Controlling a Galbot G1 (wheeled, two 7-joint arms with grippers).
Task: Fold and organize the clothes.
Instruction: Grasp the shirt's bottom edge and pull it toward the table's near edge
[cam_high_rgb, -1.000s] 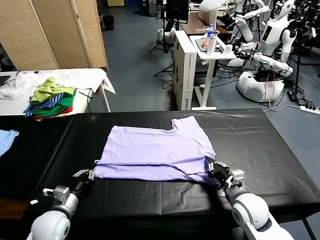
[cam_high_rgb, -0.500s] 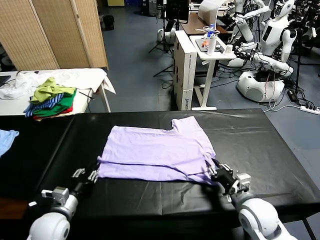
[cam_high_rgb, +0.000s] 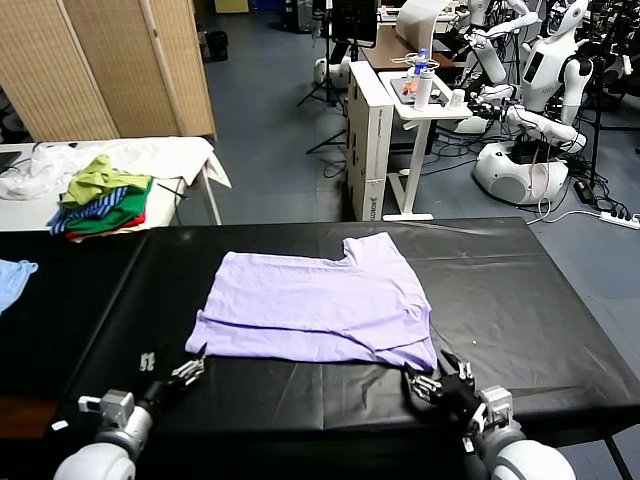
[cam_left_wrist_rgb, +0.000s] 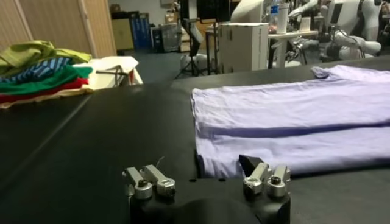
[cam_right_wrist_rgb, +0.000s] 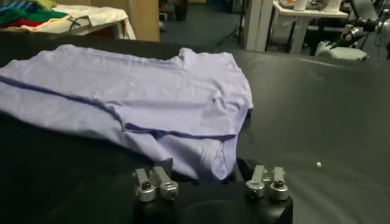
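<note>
Lavender T-shirt (cam_high_rgb: 315, 305) flat on black surface (cam_high_rgb: 520, 290), far half folded over to just short of near edge, first fold laid. Left gripper (cam_high_rgb: 172, 367) off near-left corner, fingers spread wide, empty. Right gripper (cam_high_rgb: 438, 383) at near-right corner, fingers apart, nothing held; cleared for next fold.

Your black table (cam_high_rgb: 520, 290) fills the foreground. Off to your left, a white-covered side table (cam_high_rgb: 170, 160) carries a green, striped and red clothes pile (cam_high_rgb: 100, 200). A light blue garment (cam_high_rgb: 12, 278) lies at the far left edge. Behind, you've got bamboo screens (cam_high_rgb: 110, 60), a white stand (cam_high_rgb: 400, 130) and several white robots (cam_high_rgb: 540, 90).
</note>
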